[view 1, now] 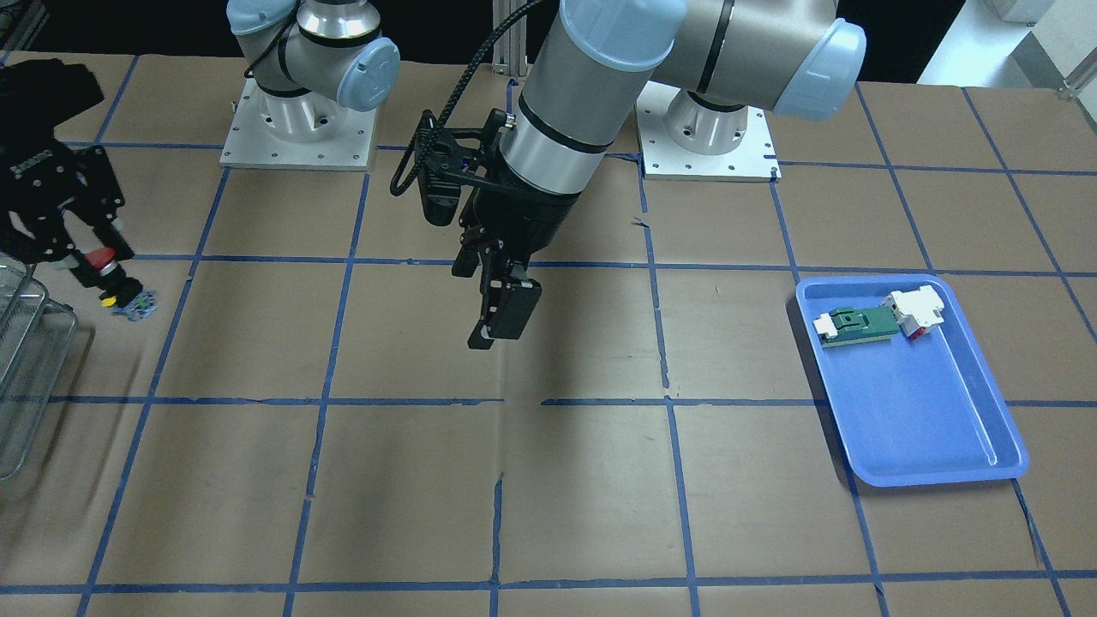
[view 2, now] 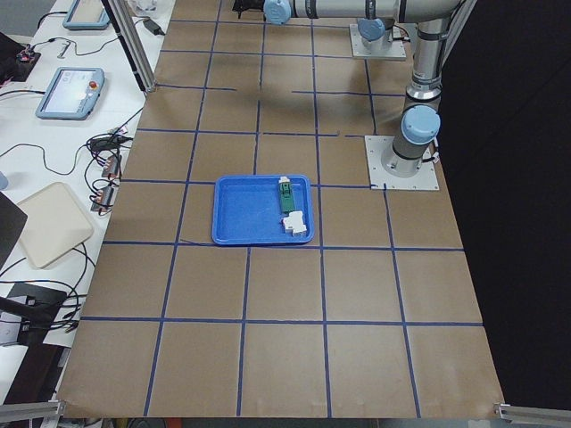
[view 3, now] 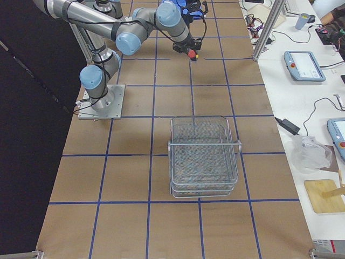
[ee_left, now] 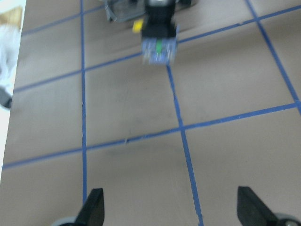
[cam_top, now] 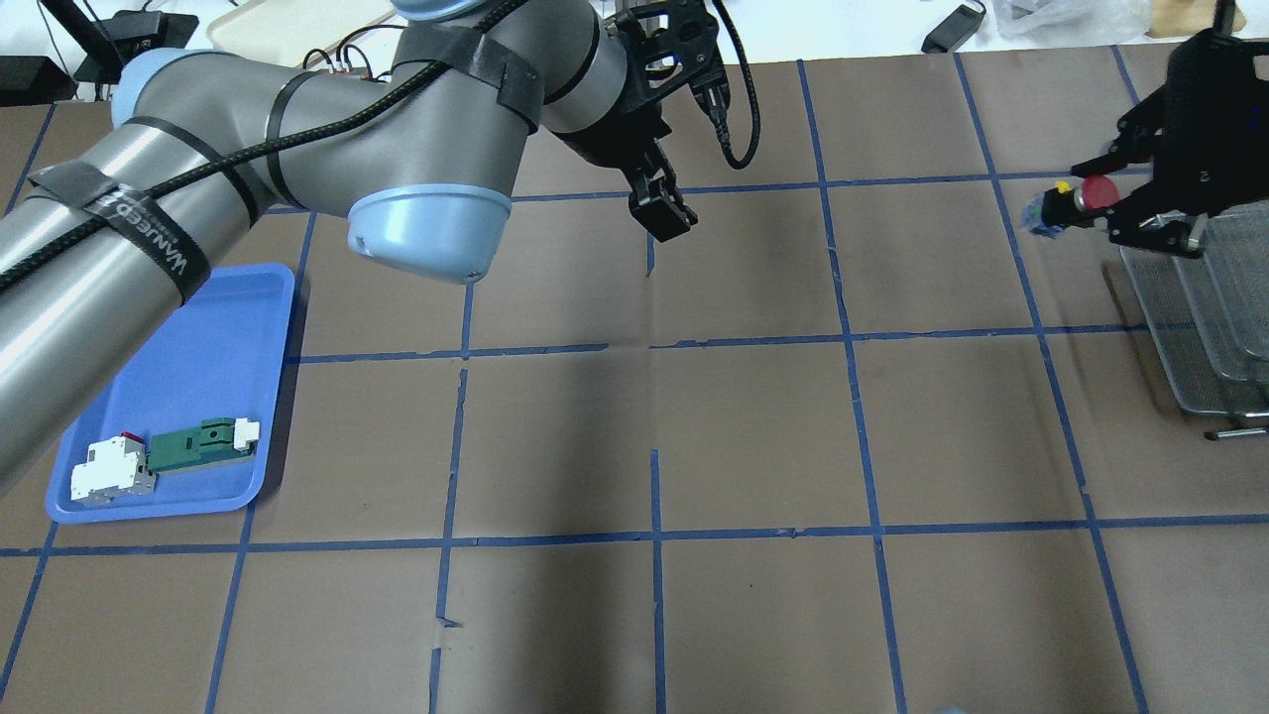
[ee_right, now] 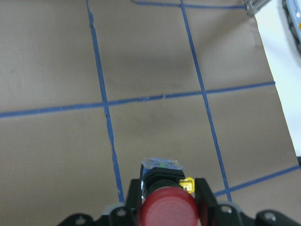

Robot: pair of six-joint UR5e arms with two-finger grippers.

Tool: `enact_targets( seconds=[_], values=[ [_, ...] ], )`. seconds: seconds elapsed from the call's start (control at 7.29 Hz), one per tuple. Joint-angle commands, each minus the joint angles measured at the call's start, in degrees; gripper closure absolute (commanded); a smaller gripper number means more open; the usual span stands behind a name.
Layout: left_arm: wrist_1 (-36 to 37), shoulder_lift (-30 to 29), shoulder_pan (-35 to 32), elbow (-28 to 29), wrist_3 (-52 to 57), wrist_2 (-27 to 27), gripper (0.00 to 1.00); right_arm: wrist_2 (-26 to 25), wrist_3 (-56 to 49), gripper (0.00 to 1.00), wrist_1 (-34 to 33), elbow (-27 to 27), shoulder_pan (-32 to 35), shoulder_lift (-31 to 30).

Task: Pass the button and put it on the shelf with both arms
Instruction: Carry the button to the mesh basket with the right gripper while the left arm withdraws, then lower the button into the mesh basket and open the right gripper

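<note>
Button clamped in the right gripper point(ee_right: 169, 190) beside the shelf point(view 3: 205, 156); left gripper point(ee_left: 170, 197) released.

The button point(ee_right: 168, 207) is gripped between the right gripper's two fingers point(ee_right: 134, 190) just behind its red cap, and its base of yellow and green bits is pointed away from the gripper toward the middle of the table point(cam_top: 753, 436). It is held in the air, clear of the brown paper surface, near the wire-mesh shelf but to its side rather than over the baskets. The left gripper is hung above the table's middle, its fingers point(ee_left: 94, 209) spread wide with nothing between them. A green-and-white part point(view 1: 857, 326) and a white block point(view 1: 917, 308) are lying in one end of the blue tray point(view 1: 934, 428).
</note>
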Motion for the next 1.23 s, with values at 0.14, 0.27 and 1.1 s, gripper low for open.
enact_targets(
  seconds=[0.14,0.27,1.1],
  values=[
    [-10.2,3.9,4.5,-0.8,-21.1,5.7,0.0,-6.5,-9.7,1.0,0.4,-14.1,-10.0,13.7],
    [-15.3,5.7,7.0,-0.5,-24.6,5.6,0.0,-8.2,-10.2,1.0,0.0,-16.3,-11.9,17.3],
    [-31.7,13.4,14.9,-0.9,-37.9,9.8,0.0,-9.0,-11.7,0.87,-3.0,-16.1,-14.5,21.1]
  ],
)
